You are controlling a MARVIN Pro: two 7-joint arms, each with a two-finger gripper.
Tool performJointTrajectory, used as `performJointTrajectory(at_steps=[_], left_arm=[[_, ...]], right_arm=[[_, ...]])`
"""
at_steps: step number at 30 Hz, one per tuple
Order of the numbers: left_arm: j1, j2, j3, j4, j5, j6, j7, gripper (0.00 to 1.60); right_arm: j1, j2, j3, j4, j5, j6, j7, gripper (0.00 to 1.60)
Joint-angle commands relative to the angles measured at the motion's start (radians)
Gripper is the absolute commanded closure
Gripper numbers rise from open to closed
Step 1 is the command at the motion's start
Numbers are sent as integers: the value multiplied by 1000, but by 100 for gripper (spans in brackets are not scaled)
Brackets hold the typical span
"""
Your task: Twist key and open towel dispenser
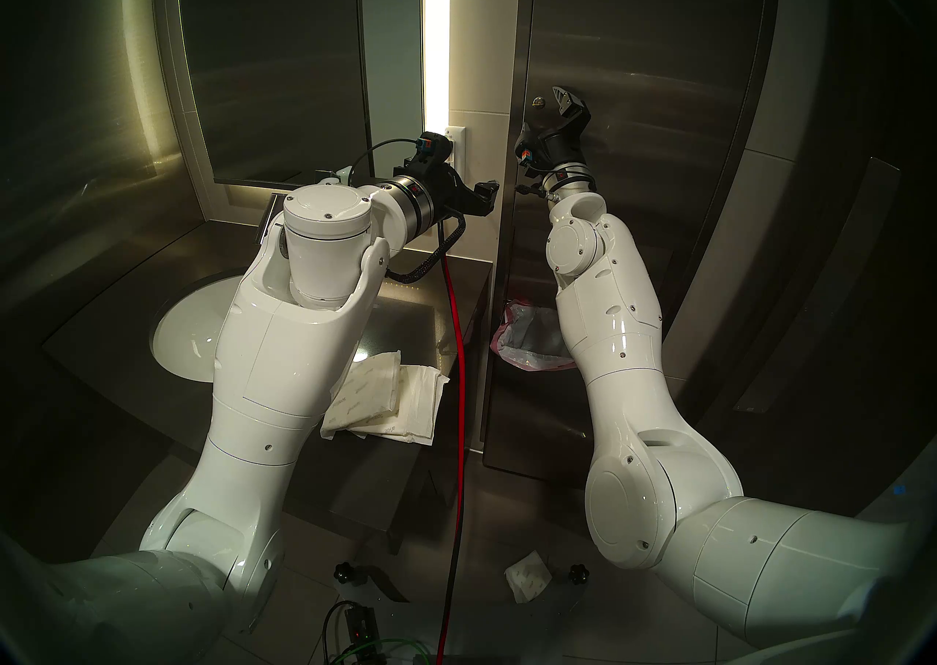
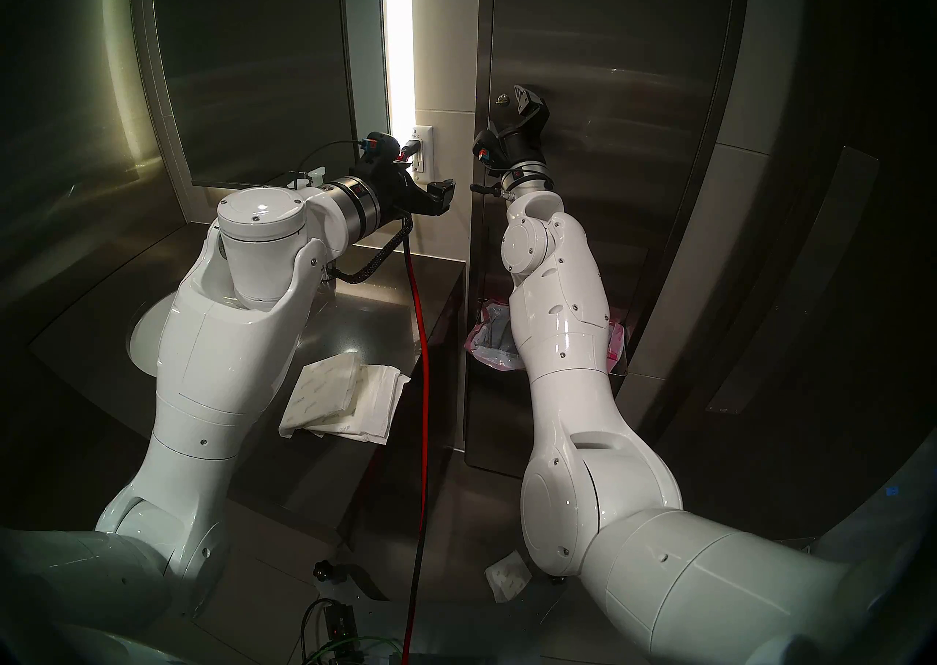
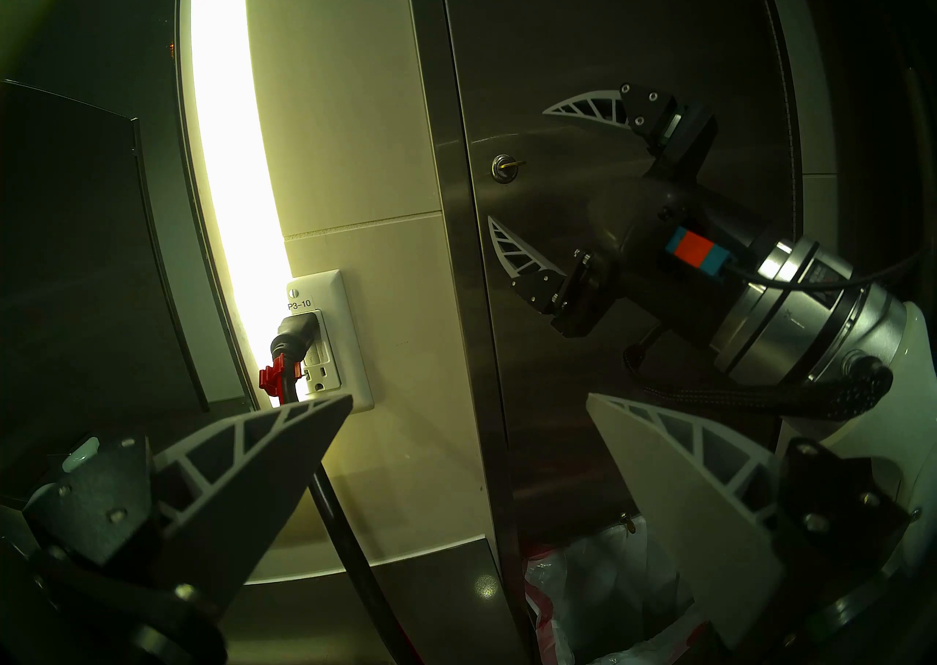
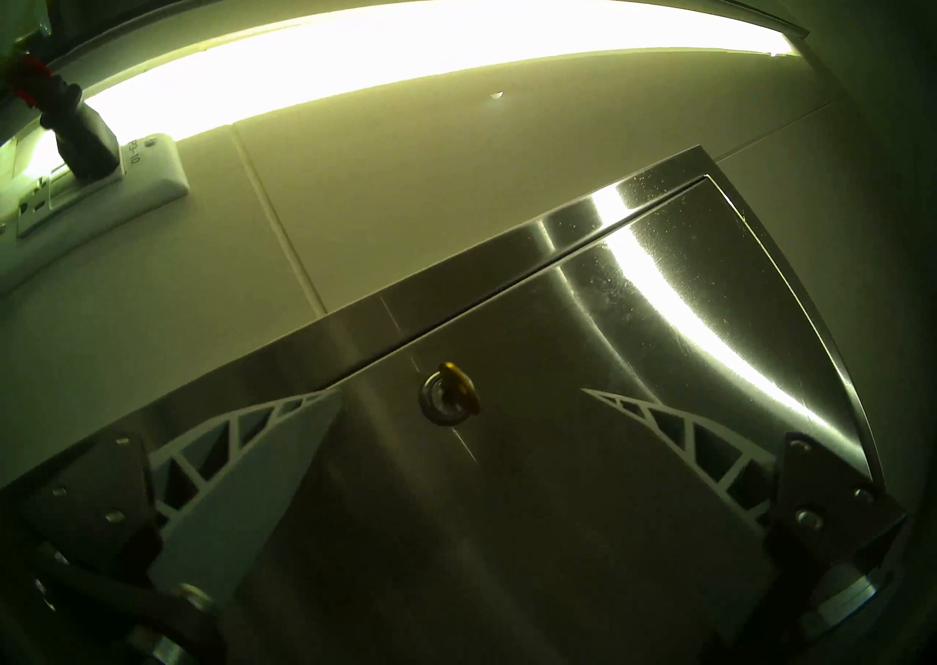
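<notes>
On the counter close by lie white paper towels [image 1: 385, 400]. Farther off, the left gripper [image 3: 466, 425] hangs open wide, holding nothing, near the wall outlet [image 3: 327, 339]. The right gripper [image 3: 517, 172] is open wide too, a finger on each side of the key [image 4: 459, 385], not touching it. The gold key sits in the round lock [image 4: 442, 402] near the left edge of the tall steel towel dispenser [image 1: 634, 65]. It sticks straight out from the shut door. Only the wrist views show this; the head views show a tiny dot.
</notes>
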Motion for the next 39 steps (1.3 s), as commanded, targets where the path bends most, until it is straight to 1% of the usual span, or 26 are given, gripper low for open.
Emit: performJointTrajectory(at_steps=[1,2,4,5,8,10,12,16,17,19,24,26,28,29,30,31,34,39], left_arm=[[-17,-2,-2,-7,2,-1,2,0],[-17,-2,-2,-7,2,-1,2,0],[-17,-2,-2,-7,2,-1,2,0],[-17,-2,-2,-7,2,-1,2,0],[-17,-2,-2,-7,2,-1,1,0],[-17,-2,-2,-7,2,-1,1,0],[-17,-2,-2,-7,2,-1,1,0],[-17,-2,-2,-7,2,-1,1,0],[-17,-2,-2,-7,2,-1,1,0],[-17,-2,-2,-7,2,-1,1,0],[-17,-2,-2,-7,2,-1,1,0],[-17,-2,-2,-7,3,-1,1,0],[-17,-2,-2,-7,3,-1,1,0],[-17,-2,-2,-7,3,-1,1,0],[-17,-2,-2,-7,3,-1,1,0],[-17,-2,-2,-7,3,-1,1,0],[-17,-2,-2,-7,3,-1,1,0],[-17,-2,-2,-7,3,-1,1,0]], right_arm=[[31,8,-6,1,-1,-21,-26,33],[34,9,-7,7,-2,-26,-30,33],[38,8,-8,14,-2,-28,-32,41],[40,7,-8,16,-2,-28,-33,43],[47,8,-11,22,0,-39,-38,36],[49,8,-11,26,0,-40,-41,41],[54,7,-11,31,0,-40,-42,50],[64,7,-10,46,-1,-38,-48,53],[65,7,-9,47,-1,-36,-48,58],[67,7,-9,49,-1,-35,-50,79],[71,6,-6,56,-1,-30,-54,97],[72,5,-5,59,0,-28,-56,97],[77,5,-4,68,1,-27,-60,84],[79,6,-4,71,1,-27,-62,61],[80,6,-4,74,1,-27,-64,43],[83,6,-4,77,1,-25,-65,40],[87,5,-3,80,1,-22,-69,77],[90,6,-4,92,1,-24,-74,88]])
